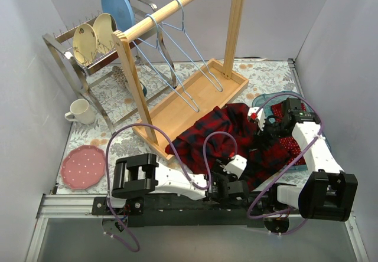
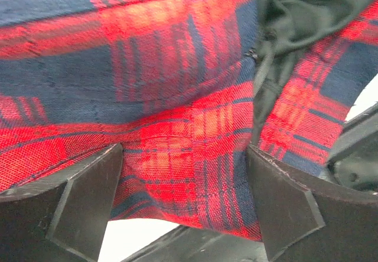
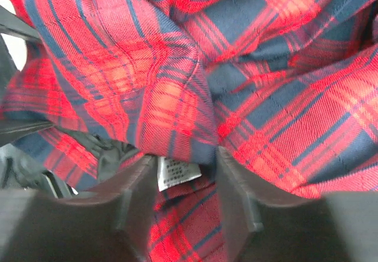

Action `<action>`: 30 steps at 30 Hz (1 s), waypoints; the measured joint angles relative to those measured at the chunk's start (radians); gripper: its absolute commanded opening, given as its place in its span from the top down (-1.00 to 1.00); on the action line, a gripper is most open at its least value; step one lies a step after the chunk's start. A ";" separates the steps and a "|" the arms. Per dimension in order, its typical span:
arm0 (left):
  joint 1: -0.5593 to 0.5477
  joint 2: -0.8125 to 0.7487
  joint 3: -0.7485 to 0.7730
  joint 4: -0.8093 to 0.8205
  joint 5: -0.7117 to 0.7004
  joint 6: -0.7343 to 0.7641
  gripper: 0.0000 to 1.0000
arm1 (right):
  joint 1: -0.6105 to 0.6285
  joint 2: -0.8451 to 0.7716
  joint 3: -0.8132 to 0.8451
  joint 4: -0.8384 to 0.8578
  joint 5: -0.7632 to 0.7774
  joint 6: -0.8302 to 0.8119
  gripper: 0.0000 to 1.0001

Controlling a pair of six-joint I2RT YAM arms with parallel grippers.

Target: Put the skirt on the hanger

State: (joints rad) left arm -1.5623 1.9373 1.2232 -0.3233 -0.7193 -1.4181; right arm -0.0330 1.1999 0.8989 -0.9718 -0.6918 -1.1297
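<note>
My left gripper (image 2: 183, 156) gapes wide, the plaid skirt (image 2: 147, 85) bulging between its jaws, ungripped. My right gripper (image 3: 183, 167) sits narrower around a fold by the label (image 3: 174, 173); pinched or not, I cannot tell. The skirt lies heaped between both, and the hangers (image 1: 158, 42) hang well beyond it, a little left.

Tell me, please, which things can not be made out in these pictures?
- Top view: the skirt lies bunched, so its waistband cannot be found.
- Right wrist view: the print on the label is too small to read.
- Right wrist view: cloth covers the tips of the right gripper, so its grip is unclear.
- Top view: a blue rim is mostly hidden by the right arm and the skirt.
</note>
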 measured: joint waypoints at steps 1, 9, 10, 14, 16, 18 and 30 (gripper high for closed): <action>0.004 -0.010 -0.014 0.004 0.000 -0.004 -0.55 | 0.001 0.003 0.000 0.003 -0.013 0.001 0.43; 0.065 -0.216 -0.235 0.119 0.060 -0.008 -0.67 | 0.061 0.009 0.014 -0.014 -0.141 0.026 0.97; 0.076 -0.262 -0.275 0.154 0.077 -0.002 -0.71 | 0.074 0.011 0.026 -0.023 -0.158 0.037 0.97; 0.095 -0.413 -0.368 0.239 0.109 0.022 -0.76 | 0.104 0.031 0.108 -0.041 -0.207 0.089 0.97; 0.095 -0.495 -0.401 0.282 0.131 0.041 -0.73 | 0.115 0.042 0.159 -0.042 -0.231 0.124 0.97; 0.095 -0.558 -0.410 0.311 0.144 0.054 -0.69 | 0.127 0.048 0.198 -0.041 -0.253 0.163 0.97; 0.016 -0.495 -0.159 0.200 0.088 0.076 -0.69 | 0.290 0.052 0.291 0.108 -0.269 0.463 0.97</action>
State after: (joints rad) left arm -1.5459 1.4422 1.0641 -0.1230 -0.6315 -1.3426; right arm 0.2573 1.2522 1.1900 -0.8639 -0.9604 -0.6670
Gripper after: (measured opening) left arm 0.839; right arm 0.031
